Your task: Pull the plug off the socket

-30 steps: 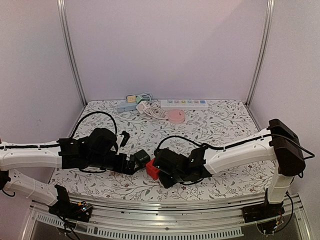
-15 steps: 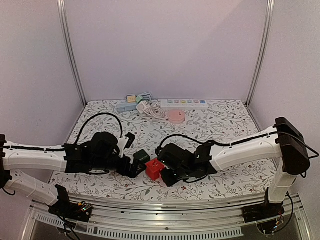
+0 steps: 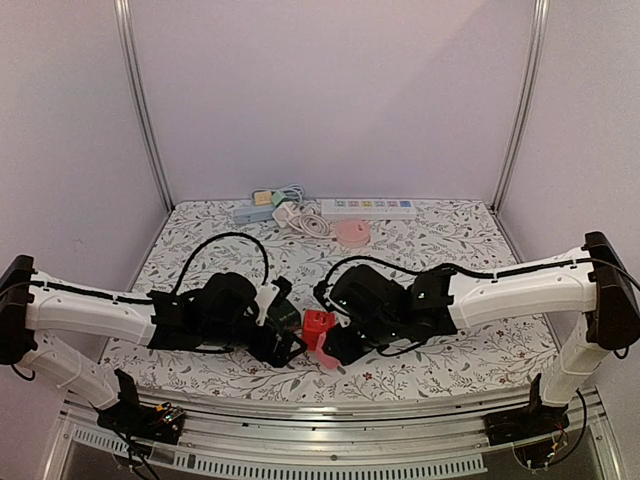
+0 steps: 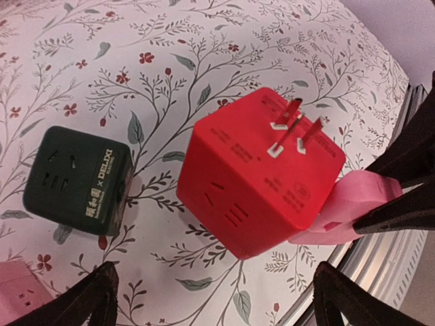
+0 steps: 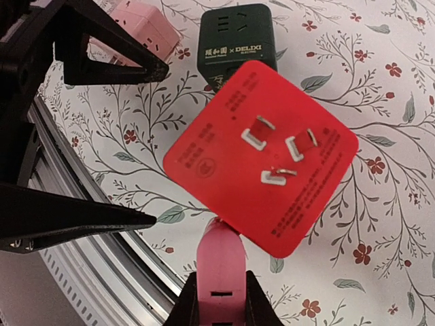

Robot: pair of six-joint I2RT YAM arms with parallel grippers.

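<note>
Right gripper (image 5: 219,291) clamped on pink plug (image 5: 219,261), seated in red cube socket (image 5: 262,180) near front edge of counter (image 5: 384,88). Left gripper (image 4: 217,292) spread wide, socket just ahead; plug axis toward right arm.

Soft, even light from above leaves only faint shadows on the floral table (image 3: 420,240). The overhead view is slightly soft and dim. Both wrist views are brighter, showing the red socket cube (image 4: 258,170) and pink plug (image 5: 221,265) crisp and saturated.
</note>
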